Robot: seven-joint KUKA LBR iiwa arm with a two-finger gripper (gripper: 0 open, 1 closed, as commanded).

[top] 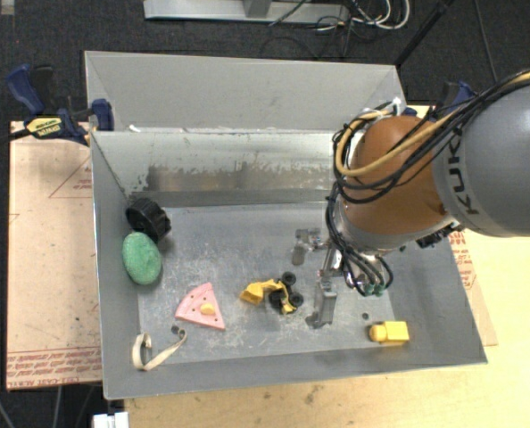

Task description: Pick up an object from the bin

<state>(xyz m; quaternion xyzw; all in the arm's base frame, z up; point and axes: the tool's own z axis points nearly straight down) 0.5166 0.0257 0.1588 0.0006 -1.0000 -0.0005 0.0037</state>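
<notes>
My jaws are spread wide and empty, low in the bin (247,239), just beside the yellow-and-black toy (272,294) near its middle, so nothing's lifted yet and I reckon the whole grab is ahead.

one camera, set above the grey metal bin (247,239). it looks down and is tilted somewhat to one side, not straight overhead. the bin's far wall (247,96) turns its inner face to the lens across the upper part of the view, and the near rim runs along the bottom edge. the whole bin fits in shot, with dark carpet (69,16) beyond the far wall: a middling stand-off, no close-up. the arm (479,168) enters from the view's right. it sits nearer the lens than the bin floor and covers the floor's far right corner.
</notes>
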